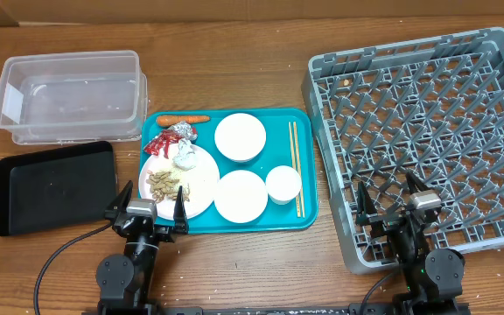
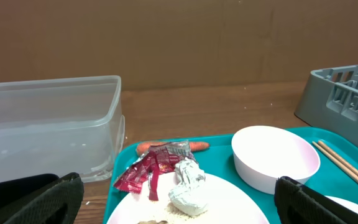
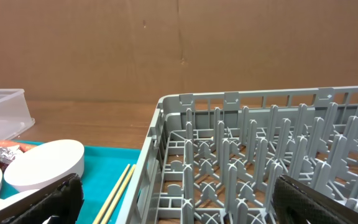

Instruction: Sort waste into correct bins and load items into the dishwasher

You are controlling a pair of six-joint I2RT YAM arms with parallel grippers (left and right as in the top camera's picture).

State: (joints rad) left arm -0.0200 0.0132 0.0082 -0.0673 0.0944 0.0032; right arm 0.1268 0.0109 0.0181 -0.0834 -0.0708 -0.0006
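The left gripper point(image 1: 150, 208) is hovering with jaws wide apart and empty at the teal tray's point(image 1: 234, 226) near edge. The foil ball point(image 1: 185, 156) is lying on the white plate point(image 1: 201, 178) at about its one o'clock, much nearer than to the right gripper point(image 1: 390, 210), which is gaping empty over the dish rack point(image 1: 427, 105). The clear tub point(image 1: 68, 92) is waiting open at eleven o'clock across bare wooden table point(image 1: 234, 44), leaving free room.

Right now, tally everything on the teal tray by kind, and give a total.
White bowls: 2
White plate: 1
White cup: 1
Chopsticks: 1 pair
Carrot: 1
Red wrapper: 1
Foil ball: 1
Food scraps: 1 pile
Total: 9, counting the pair and the pile as one each.
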